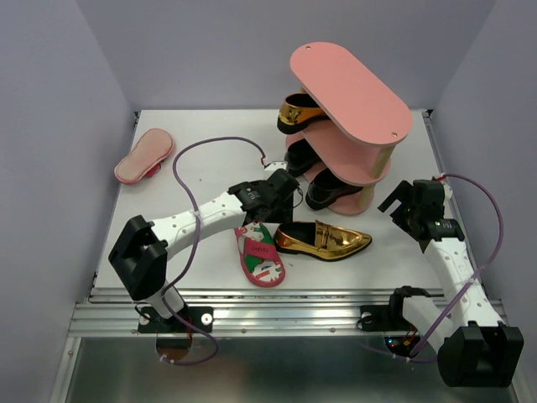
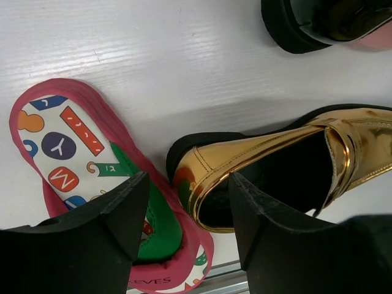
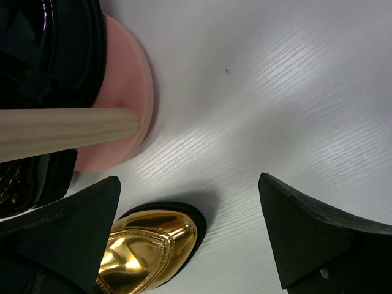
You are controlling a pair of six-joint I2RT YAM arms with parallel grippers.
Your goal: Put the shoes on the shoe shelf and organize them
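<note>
The salmon-pink shoe shelf (image 1: pixel 352 92) stands at the back right. One gold loafer (image 1: pixel 298 109) sits on its middle board, and two black loafers (image 1: pixel 302 157) (image 1: pixel 331 191) sit on the bottom board. A second gold loafer (image 1: pixel 323 239) (image 2: pixel 263 165) lies on the table beside a printed flip-flop (image 1: pixel 260 256) (image 2: pixel 67 153). Another flip-flop (image 1: pixel 144 156) lies sole-up at the far left. My left gripper (image 1: pixel 281 210) (image 2: pixel 187 184) is open, hovering over the gold loafer's heel and the flip-flop's edge. My right gripper (image 1: pixel 396 204) (image 3: pixel 188 184) is open and empty, just right of the gold loafer's toe (image 3: pixel 147 251).
Grey walls close in the white table (image 1: pixel 210 134) on three sides, and a metal rail (image 1: pixel 252 315) runs along its near edge. The shelf's bottom board (image 3: pixel 122 98) and a wooden post (image 3: pixel 61 131) lie close to my right gripper's left finger.
</note>
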